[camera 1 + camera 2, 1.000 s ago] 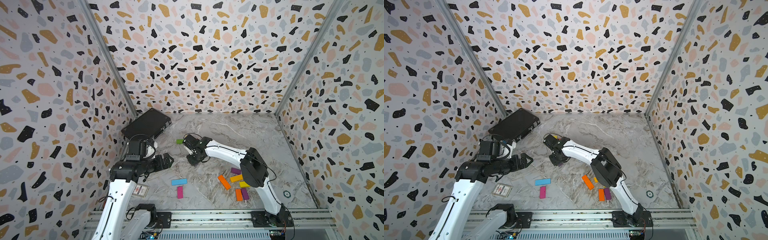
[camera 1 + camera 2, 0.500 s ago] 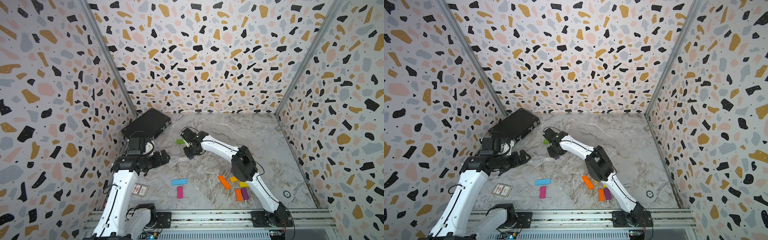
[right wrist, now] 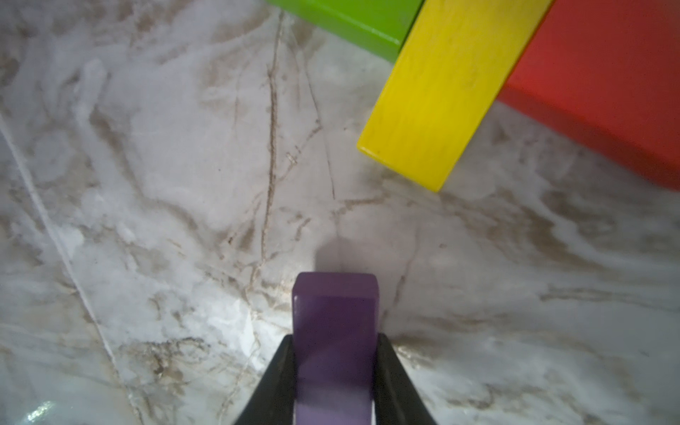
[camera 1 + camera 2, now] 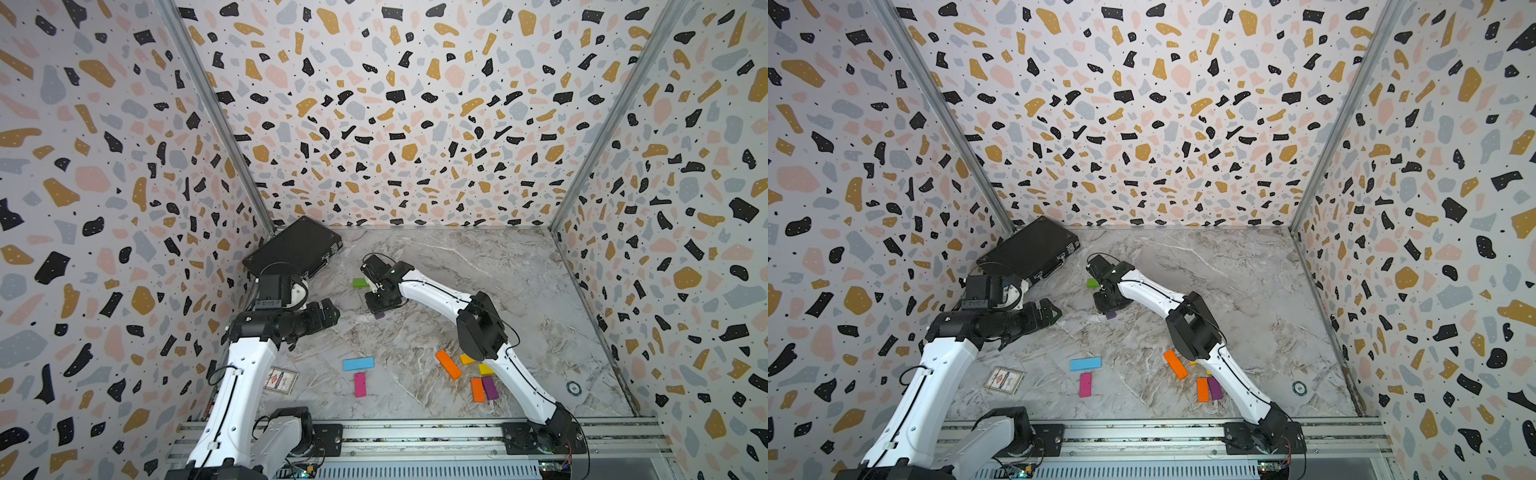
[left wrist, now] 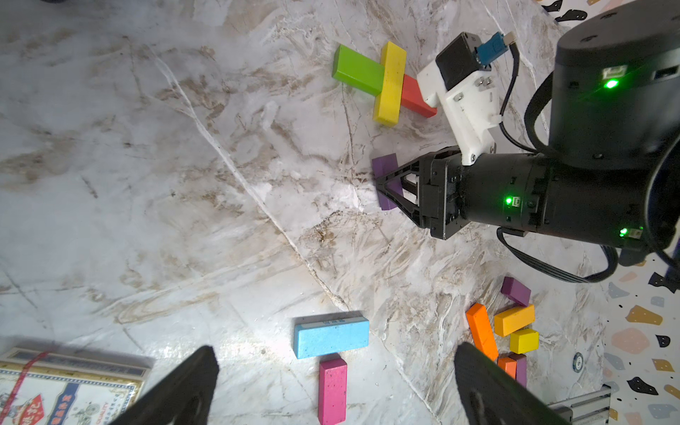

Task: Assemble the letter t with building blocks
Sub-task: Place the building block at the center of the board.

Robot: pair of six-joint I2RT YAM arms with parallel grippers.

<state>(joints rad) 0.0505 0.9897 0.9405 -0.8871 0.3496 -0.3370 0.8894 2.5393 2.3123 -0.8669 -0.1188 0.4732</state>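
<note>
Bright, even light; both top views bow at their edges. In the right wrist view the small purple wooden block in the right pincer is blurred, its soft shadow just ahead; glare whitens the grey marbled tabletop beside the pincer.

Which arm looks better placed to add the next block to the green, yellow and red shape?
The right: the right gripper pinches a purple block close to the yellow block, while the left gripper hangs open and empty, farther off.

Case behind-left of block cross; block cluster front-right.
</note>
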